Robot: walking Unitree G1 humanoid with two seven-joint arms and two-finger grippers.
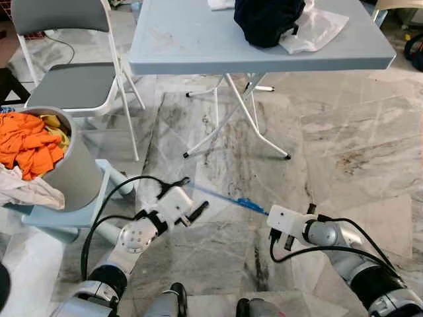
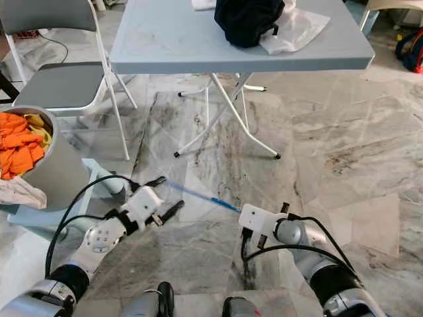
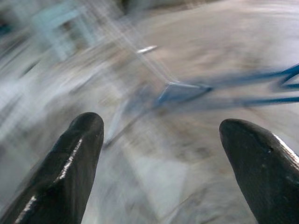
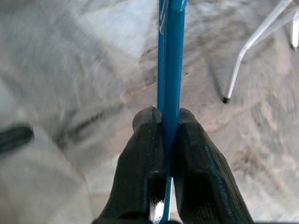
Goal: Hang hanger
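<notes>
A thin blue hanger hangs low over the marble floor between my two arms. My right gripper is shut on it, the blue bar pinched between both fingers. In the eye views the right wrist sits at the hanger's right end. My left gripper is open at the hanger's left end. The left wrist view is blurred; the hanger lies beyond the spread fingers, not between them.
A grey folding table stands ahead with a black garment and a white cloth on it. A folding chair is at the left. Near my left arm, a grey bin of orange clothes sits on a pale blue stool.
</notes>
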